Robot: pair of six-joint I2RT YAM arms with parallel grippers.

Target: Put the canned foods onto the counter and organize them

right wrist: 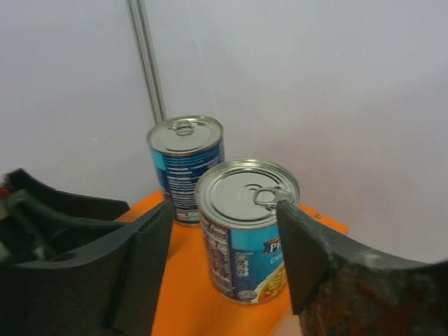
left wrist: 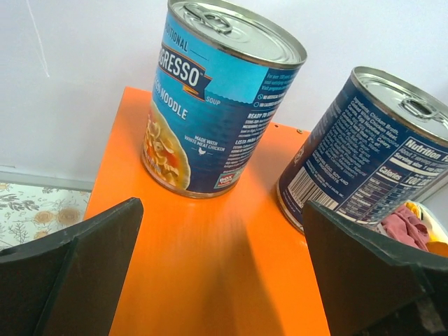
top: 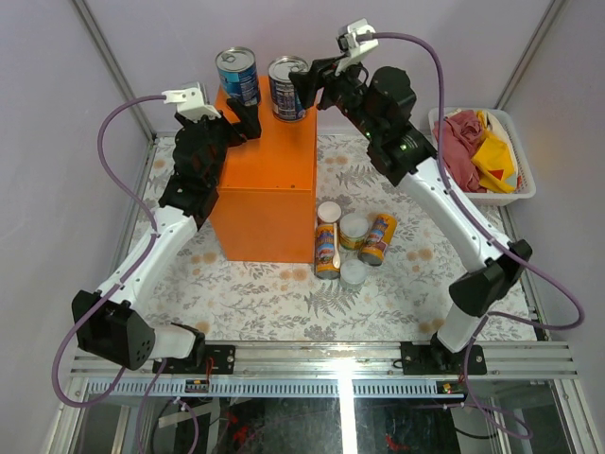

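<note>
Two blue-labelled cans stand upright on the far end of the orange counter (top: 267, 180): one at the back left (top: 237, 76), one to its right (top: 287, 88). My left gripper (top: 248, 118) is open and empty, low over the counter top (left wrist: 210, 266), with the left can (left wrist: 217, 105) and the right can (left wrist: 360, 150) ahead of it. My right gripper (top: 302, 80) is open with its jaws short of the right can (right wrist: 246, 227); a gap shows on its left side. Two tall yellow-orange cans (top: 327, 248) (top: 378, 238) and two pale-lidded cans (top: 354, 227) (top: 353, 273) sit on the table.
A white basket (top: 518, 189) with a red cloth (top: 461, 142) and a yellow cloth (top: 496, 156) stands at the right edge. The four table cans are clustered just right of the counter's near corner. Walls close in behind the counter.
</note>
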